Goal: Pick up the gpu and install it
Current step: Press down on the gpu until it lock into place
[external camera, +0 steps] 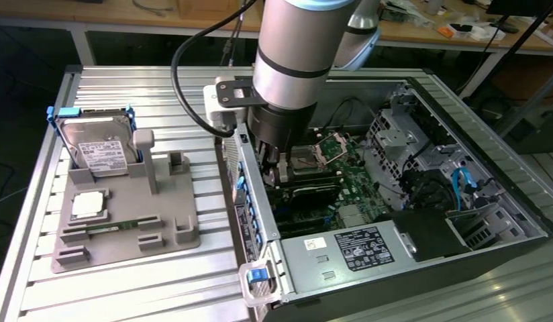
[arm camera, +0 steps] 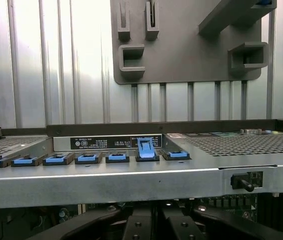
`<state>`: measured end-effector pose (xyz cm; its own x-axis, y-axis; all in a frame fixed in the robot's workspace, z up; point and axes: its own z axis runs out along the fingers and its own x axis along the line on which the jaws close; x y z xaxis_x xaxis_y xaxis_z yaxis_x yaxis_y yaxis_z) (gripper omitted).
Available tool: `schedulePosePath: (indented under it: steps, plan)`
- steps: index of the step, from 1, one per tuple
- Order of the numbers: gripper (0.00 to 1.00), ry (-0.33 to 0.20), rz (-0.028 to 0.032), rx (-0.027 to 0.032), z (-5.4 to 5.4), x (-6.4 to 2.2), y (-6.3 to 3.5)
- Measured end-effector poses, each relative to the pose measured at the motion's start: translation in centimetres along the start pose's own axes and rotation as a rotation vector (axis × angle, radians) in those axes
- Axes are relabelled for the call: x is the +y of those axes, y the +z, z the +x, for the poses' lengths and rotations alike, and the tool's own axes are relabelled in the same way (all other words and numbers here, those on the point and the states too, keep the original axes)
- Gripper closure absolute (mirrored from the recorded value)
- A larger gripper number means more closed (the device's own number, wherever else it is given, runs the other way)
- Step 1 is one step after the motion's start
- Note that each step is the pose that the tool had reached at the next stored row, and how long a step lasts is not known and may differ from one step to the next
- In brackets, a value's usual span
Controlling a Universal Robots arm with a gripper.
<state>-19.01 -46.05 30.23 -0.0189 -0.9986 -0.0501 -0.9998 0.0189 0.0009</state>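
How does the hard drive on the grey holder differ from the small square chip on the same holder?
The hard drive is a long rectangle, and the square chip is clearly smaller. The hard drive stands leaning in a blue-framed slot, while the square chip lies flat. The hard drive has a white printed label, while the square chip's top looks plain. Both are silvery and rest on the grey holder.

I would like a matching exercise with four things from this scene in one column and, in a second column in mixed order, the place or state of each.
Things:
1. hard drive
2. gripper
3. grey holder tray
4. raised blue latch

Places or states:
A. lying flat on the ribbed metal table
B. on the computer case rear edge
C. standing in a blue-edged holder
D. lowered inside the open case

Pairs: 1-C, 2-D, 3-A, 4-B
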Motion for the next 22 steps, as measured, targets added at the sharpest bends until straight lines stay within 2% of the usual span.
schedulePosePath:
  steps: [3,9,17,22]
  plan:
    - [0.89,0.000,-0.0099,0.0001,0.0,-0.14,-0.01]
    - [0.89,-0.001,-0.0219,0.0005,0.0,-0.33,-0.52]
    - [0.89,-0.002,-0.0227,0.0004,-0.1,-0.34,-1.25]
    - [0.89,-0.002,-0.0229,0.0004,-0.1,-0.33,-1.27]
